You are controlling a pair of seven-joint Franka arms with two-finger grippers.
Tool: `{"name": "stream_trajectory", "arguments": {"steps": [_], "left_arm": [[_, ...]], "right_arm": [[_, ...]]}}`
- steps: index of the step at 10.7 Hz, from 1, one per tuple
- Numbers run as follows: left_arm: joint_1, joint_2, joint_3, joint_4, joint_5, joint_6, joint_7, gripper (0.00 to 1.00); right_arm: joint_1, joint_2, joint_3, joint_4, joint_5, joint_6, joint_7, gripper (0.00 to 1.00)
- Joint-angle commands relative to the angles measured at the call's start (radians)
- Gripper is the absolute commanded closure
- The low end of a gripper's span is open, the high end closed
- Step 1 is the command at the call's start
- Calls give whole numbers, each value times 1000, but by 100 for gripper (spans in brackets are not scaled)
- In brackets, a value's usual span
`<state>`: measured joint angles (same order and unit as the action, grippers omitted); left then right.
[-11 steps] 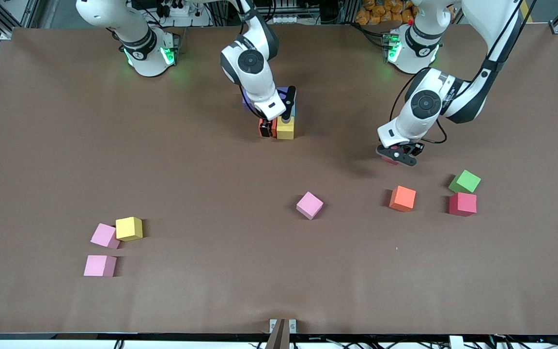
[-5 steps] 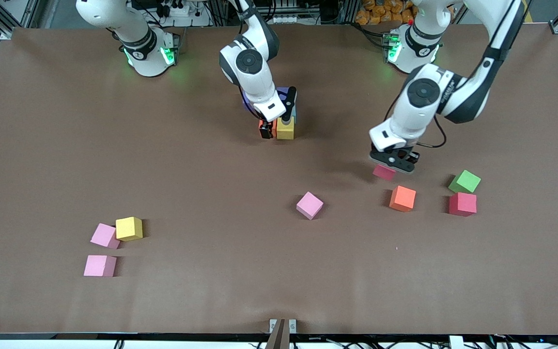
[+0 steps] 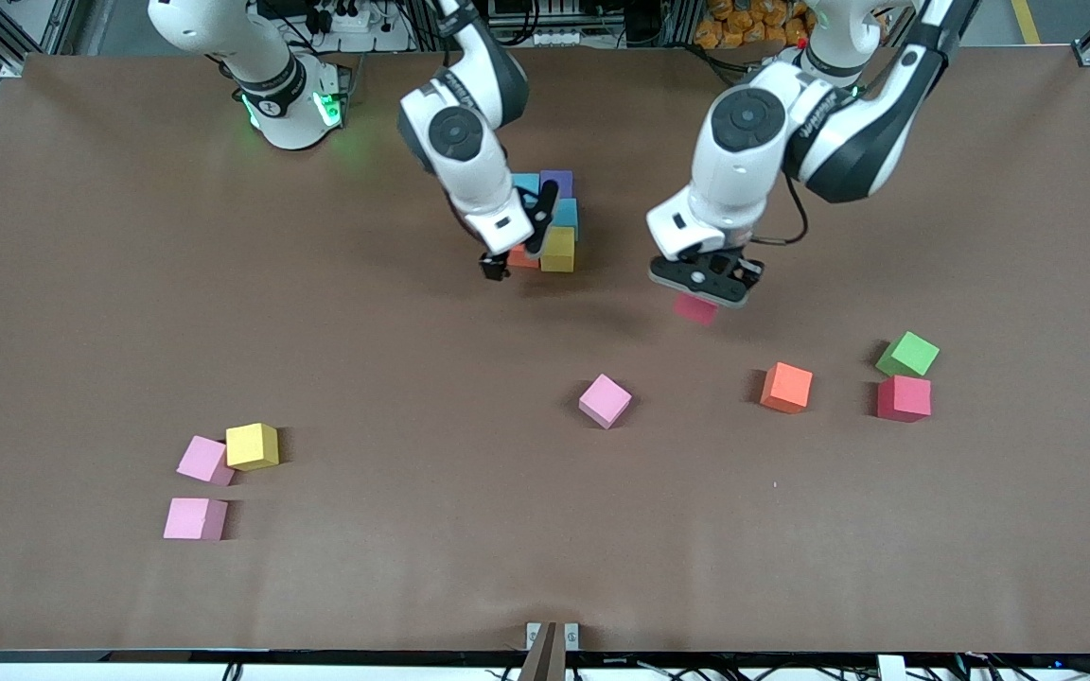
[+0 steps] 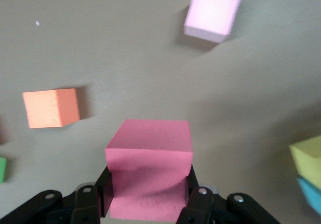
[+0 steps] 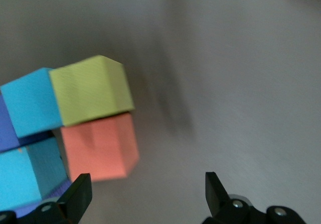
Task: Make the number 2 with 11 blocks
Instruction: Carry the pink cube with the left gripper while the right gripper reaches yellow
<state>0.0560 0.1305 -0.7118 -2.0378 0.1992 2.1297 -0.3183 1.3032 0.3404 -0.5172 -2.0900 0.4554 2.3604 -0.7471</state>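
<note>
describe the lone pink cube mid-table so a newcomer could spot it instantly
Start from the cluster of touching cubes under the right hand, midway between the arms' bases. Move toward the front camera to the light pink cube, alone on bare table. It sits turned at an angle, touches nothing, and is level with the orange cube, which lies toward the left arm's end.

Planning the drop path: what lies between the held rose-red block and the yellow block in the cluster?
Only bare table, in the front view, between the rose-red block and the yellow block.
</note>
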Motion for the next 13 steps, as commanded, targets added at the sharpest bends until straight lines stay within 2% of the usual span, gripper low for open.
{"name": "stream_trajectory", "arguments": {"steps": [1,2,4,5,6,9,11,12,13], "left_arm": [[-48,9,-3,118,-30,-135,-10,94],[-64,8,-3,132,-32,-163,-10,94],[-97,8,-5,142,-35,-188,-10,94],[-142,20,-3,163,-30,-186,-10,93],[-198,34,-3,174,-26,-186,-13,92],[-330,104,8,232,-14,-185,-13,92],[-393,212,12,345,31,-186,-7,90],[-469,266,44,400,63,-188,-10,90],[-580,311,133,451,81,-188,-5,90]], "right_arm": [[-126,-24,-29,66,8,-122,-23,0],[-184,-23,-52,96,-16,-150,-23,0],[-318,-18,-52,171,-168,-211,-29,0],[-372,-11,-50,213,-257,-222,-31,0],[-427,-9,-50,226,-288,-221,-31,0],[-606,55,-49,297,-290,-217,-35,0],[-665,92,-46,300,-270,-207,-188,0],[-683,124,-46,321,-247,-192,-330,0],[-696,161,-46,353,-213,-191,-476,0]]}}
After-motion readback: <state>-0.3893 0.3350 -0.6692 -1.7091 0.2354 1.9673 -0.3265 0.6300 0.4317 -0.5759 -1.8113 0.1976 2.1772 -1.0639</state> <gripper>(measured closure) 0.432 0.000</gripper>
